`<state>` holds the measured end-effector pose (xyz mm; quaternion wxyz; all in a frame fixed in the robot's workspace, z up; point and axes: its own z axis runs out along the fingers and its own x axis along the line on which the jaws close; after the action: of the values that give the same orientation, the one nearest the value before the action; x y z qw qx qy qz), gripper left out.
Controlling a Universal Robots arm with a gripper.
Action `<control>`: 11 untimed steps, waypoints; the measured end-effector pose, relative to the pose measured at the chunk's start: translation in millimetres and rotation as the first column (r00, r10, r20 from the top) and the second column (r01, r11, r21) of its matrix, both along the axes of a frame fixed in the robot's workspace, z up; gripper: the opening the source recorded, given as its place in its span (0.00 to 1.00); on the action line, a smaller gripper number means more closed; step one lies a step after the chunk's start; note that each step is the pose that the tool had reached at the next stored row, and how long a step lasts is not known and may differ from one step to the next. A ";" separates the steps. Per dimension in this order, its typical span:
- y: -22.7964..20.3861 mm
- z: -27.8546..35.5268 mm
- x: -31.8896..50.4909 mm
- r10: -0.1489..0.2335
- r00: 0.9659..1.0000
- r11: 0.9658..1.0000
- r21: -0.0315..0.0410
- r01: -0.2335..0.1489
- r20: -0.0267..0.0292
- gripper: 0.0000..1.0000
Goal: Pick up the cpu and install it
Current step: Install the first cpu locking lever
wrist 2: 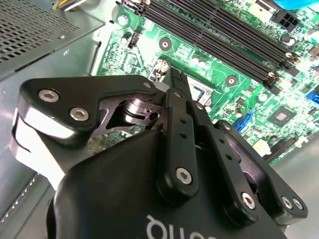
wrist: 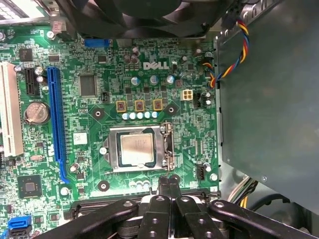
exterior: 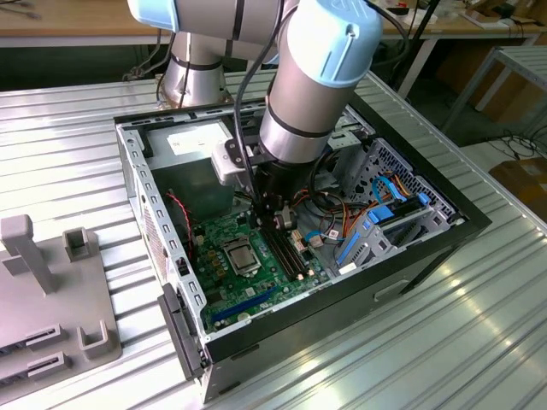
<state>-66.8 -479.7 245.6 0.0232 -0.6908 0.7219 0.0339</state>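
Hovering with fingers pressed together and empty, the claw [wrist: 168, 180] hung just beside the socket [wrist: 139, 149], where the cpu [wrist: 137, 149] sat.

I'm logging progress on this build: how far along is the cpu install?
The cpu already sits inside the metal-framed socket on the green motherboard, so pick-up and placement look done. The gripper hovers just beside the socket with its fingers closed together and nothing between them. Whether the socket's retention frame is latched down, I cannot tell, so locking may be left.
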 end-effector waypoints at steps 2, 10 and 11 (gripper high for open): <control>-0.5 -0.4 0.0 0.001 1.000 1.000 0.000 -0.001 0.000 0.12; -0.9 -1.8 0.1 0.002 1.000 1.000 -0.003 -0.002 0.000 0.12; -1.0 -2.3 0.0 0.002 1.000 1.000 -0.004 -0.002 0.000 0.12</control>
<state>-66.8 -480.7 243.3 0.0219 -0.6915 0.7213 0.0327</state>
